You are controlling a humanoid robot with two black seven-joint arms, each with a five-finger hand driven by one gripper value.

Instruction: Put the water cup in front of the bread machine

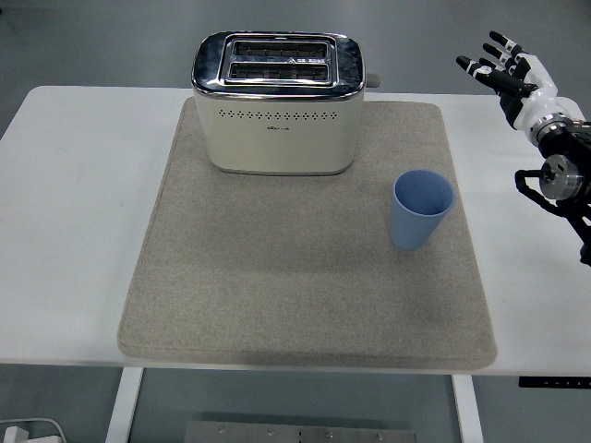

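Cup (422, 209) of smooth pale blue plastic, tapered and upright, sits on a felt-like grey mat (305, 277). Glossy cream bread machine (277, 103) with chrome top stands behind. The right robot hand (513, 76) hovers with fingers spread, grasping nothing.

The water cup (422, 209) is plain pale blue. The bread machine (278, 103) has a cream body with a row of small dark dots and a shiny chrome top. The mat (305, 277) is speckled grey-beige felt on the white worktop (74, 231). The robot hand (513, 76) is white with black fingers.
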